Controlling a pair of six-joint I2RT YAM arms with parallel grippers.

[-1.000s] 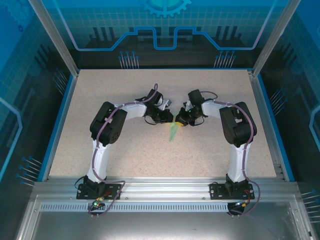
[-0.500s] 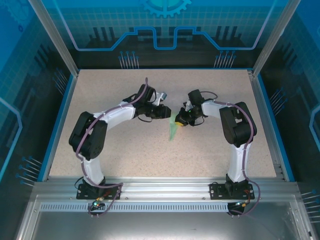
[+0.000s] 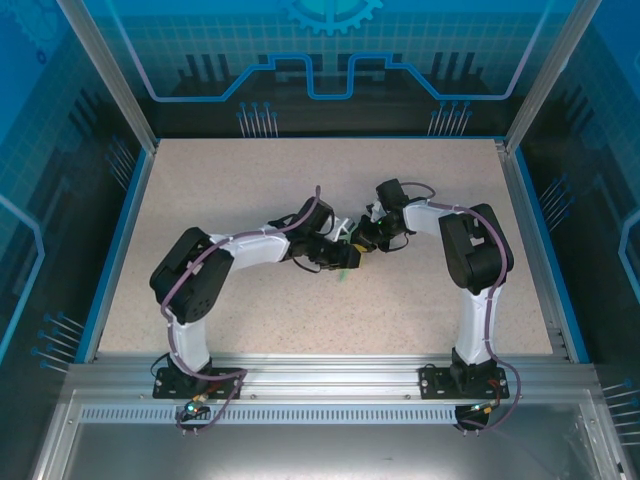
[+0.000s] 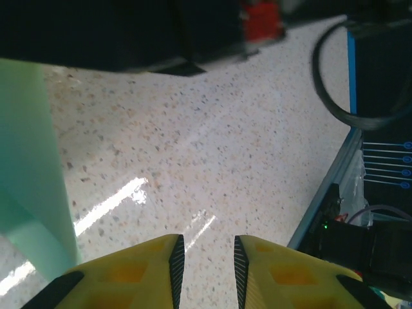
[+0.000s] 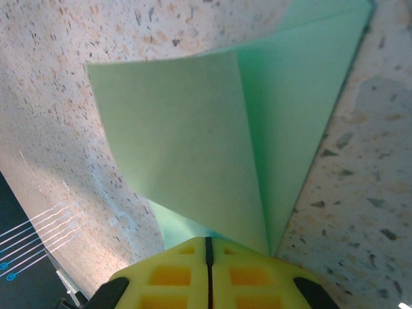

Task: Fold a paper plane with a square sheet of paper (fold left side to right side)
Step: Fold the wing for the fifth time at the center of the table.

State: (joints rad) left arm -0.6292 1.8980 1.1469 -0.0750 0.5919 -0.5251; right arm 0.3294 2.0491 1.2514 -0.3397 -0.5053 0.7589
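1. Since the left fingers [image 3: 338, 258] reach over the paper plane from the nine o'clock side in the top view, that arm is the one placed to work the paper's left side. They stand slightly parted, with only bare surface [image 4: 212, 148] showing through the gap in the left wrist view.
2. Seen from the left wrist, the paper plane [image 4: 26, 167] rises at about ten o'clock from the gap. It is a pale mint wall just beside the left-hand finger [image 4: 148, 273] and outside the gap. I judge that a grip there would first need a shift toward nine o'clock.
3. The paper plane lies near the middle of the surface, between the two arms. What shows of it from above is a narrow green sliver running from twelve to six o'clock.
4. The right fingers [image 3: 358, 246] are at about one o'clock from the sliver. In the right wrist view they [image 5: 208, 257] are pressed shut on the near corner of the paper plane [image 5: 212, 129]. The paper fans out toward twelve o'clock, and its crease runs from the fingers toward one o'clock.
5. With that corner pinned, folding left over right likely means the left arm carrying the free side toward three o'clock, across the crease.
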